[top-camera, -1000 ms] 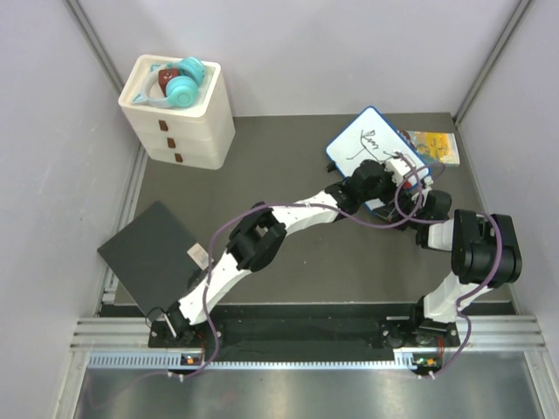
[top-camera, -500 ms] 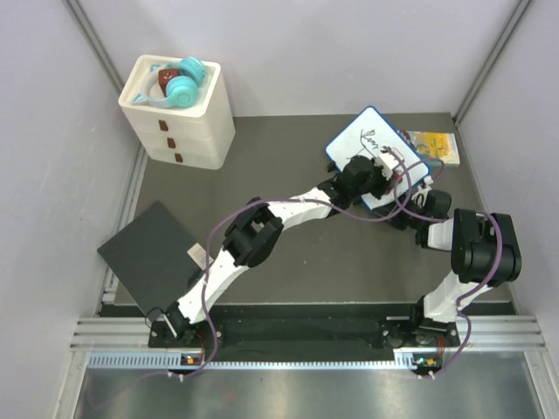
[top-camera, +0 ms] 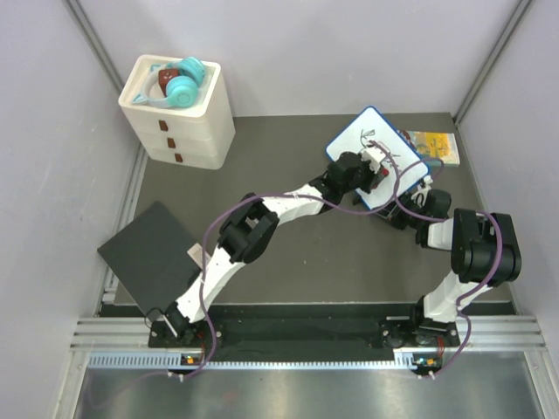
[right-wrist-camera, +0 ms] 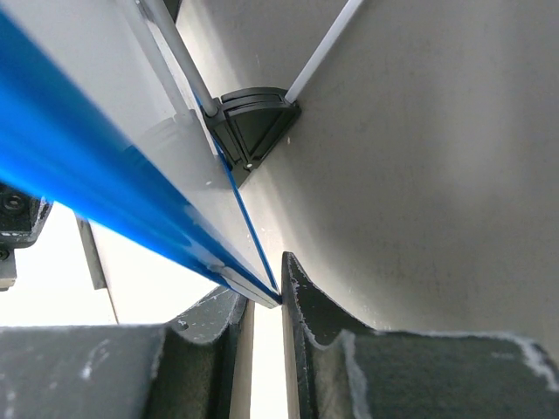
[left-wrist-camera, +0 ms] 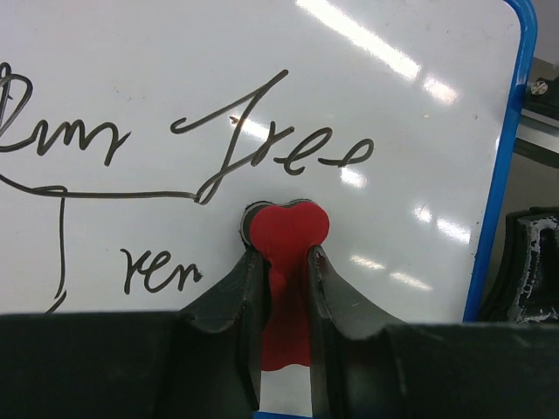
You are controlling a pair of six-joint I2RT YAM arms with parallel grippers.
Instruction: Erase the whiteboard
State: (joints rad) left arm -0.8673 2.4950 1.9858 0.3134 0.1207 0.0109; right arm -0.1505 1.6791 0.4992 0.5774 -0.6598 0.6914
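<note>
The whiteboard is white with a blue rim and stands tilted at the back right. In the left wrist view the whiteboard bears black handwriting. My left gripper is shut on a red heart-shaped eraser, whose tip rests against the board just under the writing. The gripper shows close in the left wrist view. My right gripper is shut on the board's near edge. In the right wrist view the blue rim runs between the jaws.
A white drawer unit with teal headphones on top stands at the back left. A flat black square panel lies at the left. A small colourful book lies behind the board. Grey walls enclose the table.
My left gripper has slid up and to the left across the board with the eraser. The right gripper keeps its hold on the board's edge.
</note>
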